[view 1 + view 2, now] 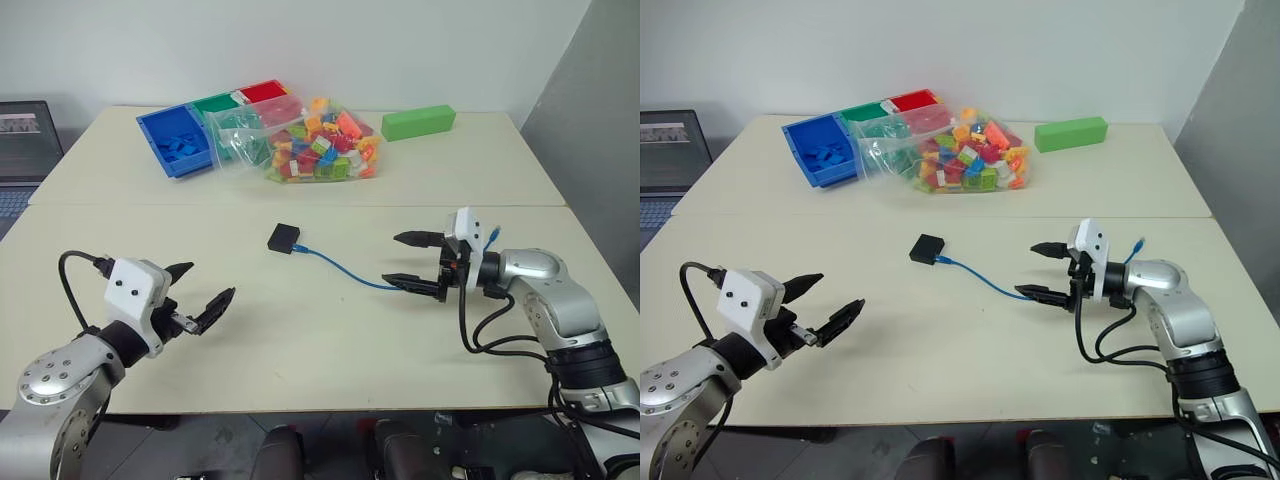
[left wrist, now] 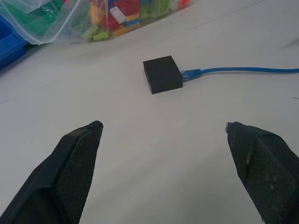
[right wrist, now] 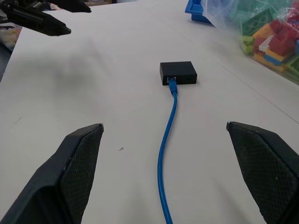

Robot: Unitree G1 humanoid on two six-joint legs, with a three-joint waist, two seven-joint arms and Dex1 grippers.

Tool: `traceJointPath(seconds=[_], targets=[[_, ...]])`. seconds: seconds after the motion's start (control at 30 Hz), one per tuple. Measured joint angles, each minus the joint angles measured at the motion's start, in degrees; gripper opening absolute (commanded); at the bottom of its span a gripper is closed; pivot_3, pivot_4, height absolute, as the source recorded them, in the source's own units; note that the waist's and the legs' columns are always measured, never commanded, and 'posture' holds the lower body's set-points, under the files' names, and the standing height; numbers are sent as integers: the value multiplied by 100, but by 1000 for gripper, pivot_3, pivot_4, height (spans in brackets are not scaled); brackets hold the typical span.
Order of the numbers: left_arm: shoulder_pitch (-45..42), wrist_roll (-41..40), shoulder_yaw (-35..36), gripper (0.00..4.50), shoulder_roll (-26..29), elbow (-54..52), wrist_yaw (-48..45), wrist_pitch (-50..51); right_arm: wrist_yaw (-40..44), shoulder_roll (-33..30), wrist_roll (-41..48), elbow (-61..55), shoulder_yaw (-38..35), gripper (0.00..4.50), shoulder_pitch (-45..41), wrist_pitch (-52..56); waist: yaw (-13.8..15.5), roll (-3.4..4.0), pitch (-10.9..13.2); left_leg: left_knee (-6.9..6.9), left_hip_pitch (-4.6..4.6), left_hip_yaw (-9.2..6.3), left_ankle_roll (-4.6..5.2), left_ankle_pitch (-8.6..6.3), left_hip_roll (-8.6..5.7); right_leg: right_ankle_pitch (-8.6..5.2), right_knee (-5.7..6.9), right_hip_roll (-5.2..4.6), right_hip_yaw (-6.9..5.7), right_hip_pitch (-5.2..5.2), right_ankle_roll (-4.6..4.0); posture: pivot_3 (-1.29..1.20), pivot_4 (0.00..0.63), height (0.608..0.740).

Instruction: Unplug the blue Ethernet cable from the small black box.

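The small matte black box [image 1: 284, 238] lies mid-table, the thin bright-blue Ethernet cable [image 1: 345, 271] plugged in, trailing toward 4 o'clock. The left gripper [image 1: 200, 295] and right gripper [image 1: 415, 260] both gape wide, empty.

Bare table [image 1: 300, 330] around small black box [image 1: 284, 238], bag of bricks [image 1: 315, 145] well behind.

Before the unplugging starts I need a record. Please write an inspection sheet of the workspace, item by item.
Surface: pale table, bare around the job.
Job's things: blue Ethernet cable plugged into small black box.
Clutter: bag of toy bricks, blue bin, green block at the far side.
Pincers: left pincer open, apart from the box; right pincer open, astride the cable.
Cables: black arm cables.
Surroundings: laptop, white wall.
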Motion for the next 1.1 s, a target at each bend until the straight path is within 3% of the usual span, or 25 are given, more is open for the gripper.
traceJointPath(seconds=[0.6,0.8,0.93,1.1], targets=[[-66,20,0,4500,297,448,-584,-145,-172,8,-5,-476,5,4475,174,103,-2,2,1,0,0,0,0,0,0,-3,1,0,-2,-1,5,0,150,740],[-148,-91,88,4500,551,878,-1158,-390,-474,62,-131,-565,164,4475,-93,641,-24,2,1,-1,0,1,0,0,1,-1,1,1,-2,-6,0,0,150,740],[-121,-106,220,4500,803,1155,-1559,-547,-870,601,-519,-391,560,4475,-484,670,-66,2,1,-3,0,-1,0,0,5,-2,2,4,-3,-8,1,0,150,740],[-321,-63,237,4500,1045,1750,-1830,-722,-1448,1593,-1356,673,1263,4475,-1095,167,-117,3,2,-3,-3,0,0,0,4,0,3,4,-5,-12,-2,0,150,740]])
